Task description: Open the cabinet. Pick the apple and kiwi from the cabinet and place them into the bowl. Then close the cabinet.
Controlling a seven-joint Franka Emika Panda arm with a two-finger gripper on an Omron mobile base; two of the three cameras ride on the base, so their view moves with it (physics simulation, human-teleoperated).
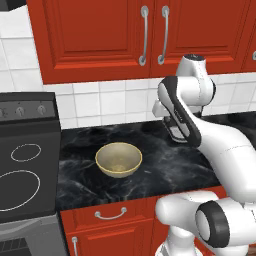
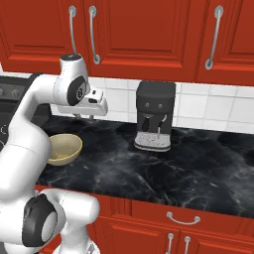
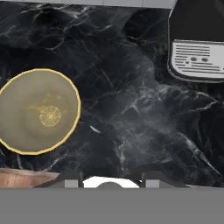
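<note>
The cabinet [image 1: 145, 37] is hanging on the wall above the tabletop [image 1: 165, 165], both doors sitting closed with their silver bar handles [image 1: 144, 35] side by side. Below it, the bowl [image 1: 118, 159] is resting empty on the dark marble, just right of the stove [image 1: 25, 160]. A black coffee machine [image 2: 155, 121] is standing well apart to the bowl's right. The claw [image 2: 83, 116] is hovering above the tabletop between them, pointing down; whether it is clenched or released, I cannot tell.
</note>
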